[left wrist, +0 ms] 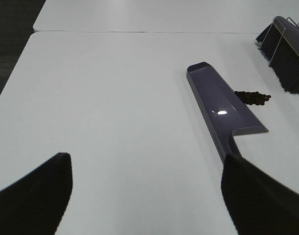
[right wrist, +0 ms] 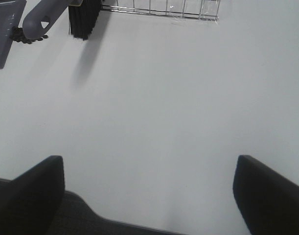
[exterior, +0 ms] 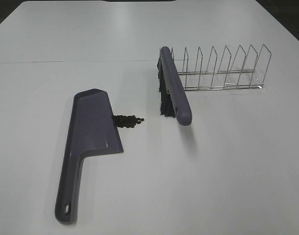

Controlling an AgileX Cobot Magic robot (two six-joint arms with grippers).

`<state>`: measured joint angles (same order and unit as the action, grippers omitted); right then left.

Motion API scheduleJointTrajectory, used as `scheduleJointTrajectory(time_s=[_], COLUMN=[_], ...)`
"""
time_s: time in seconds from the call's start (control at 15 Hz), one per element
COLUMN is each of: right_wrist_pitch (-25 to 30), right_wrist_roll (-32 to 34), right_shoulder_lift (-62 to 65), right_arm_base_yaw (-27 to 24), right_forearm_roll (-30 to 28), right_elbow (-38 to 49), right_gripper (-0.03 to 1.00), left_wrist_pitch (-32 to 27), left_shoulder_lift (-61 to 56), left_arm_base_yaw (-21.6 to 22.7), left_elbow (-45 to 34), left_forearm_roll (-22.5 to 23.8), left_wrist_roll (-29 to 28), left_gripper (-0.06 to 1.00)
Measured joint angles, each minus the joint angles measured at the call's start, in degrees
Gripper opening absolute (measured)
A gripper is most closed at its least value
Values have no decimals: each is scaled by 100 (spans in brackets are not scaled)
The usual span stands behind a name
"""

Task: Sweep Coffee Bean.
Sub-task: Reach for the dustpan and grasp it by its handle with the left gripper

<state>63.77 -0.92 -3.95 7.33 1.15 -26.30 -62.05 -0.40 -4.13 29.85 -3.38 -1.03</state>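
Observation:
A small pile of dark coffee beans (exterior: 128,120) lies on the white table (exterior: 227,171), touching the right edge of the purple dustpan (exterior: 90,142). The beans also show in the left wrist view (left wrist: 252,97) beside the dustpan (left wrist: 222,110). A purple brush (exterior: 173,90) with dark bristles stands propped in the left end of a wire rack, its handle toward the front. In the right wrist view the brush handle (right wrist: 44,17) and bristles (right wrist: 84,18) show far off. My left gripper (left wrist: 149,196) is open and empty, short of the dustpan handle. My right gripper (right wrist: 149,196) is open and empty over the table's front edge.
A wire dish rack (exterior: 222,71) stands at the back right; it also shows in the right wrist view (right wrist: 159,9). A seam (exterior: 66,61) runs across the table behind the dustpan. Neither arm shows in the exterior high view.

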Motion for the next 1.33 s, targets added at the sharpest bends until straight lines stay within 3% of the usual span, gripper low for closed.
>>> scheduleJointTrajectory(time_s=[0.93,1.33], right_wrist_pitch=[0,0], right_wrist_roll=[0,0], right_shoulder_lift=[0,0], right_arm_base_yaw=[0,0], right_forearm_roll=[-183,-189], right_elbow=[0,0], right_gripper=[81,80], left_wrist_pitch=[0,0], left_shoulder_lift=[6,561], left_arm_base_yaw=[0,0], left_elbow=[0,0], left_forearm_roll=[0,0], left_wrist_roll=[0,-6], left_gripper=[76,76])
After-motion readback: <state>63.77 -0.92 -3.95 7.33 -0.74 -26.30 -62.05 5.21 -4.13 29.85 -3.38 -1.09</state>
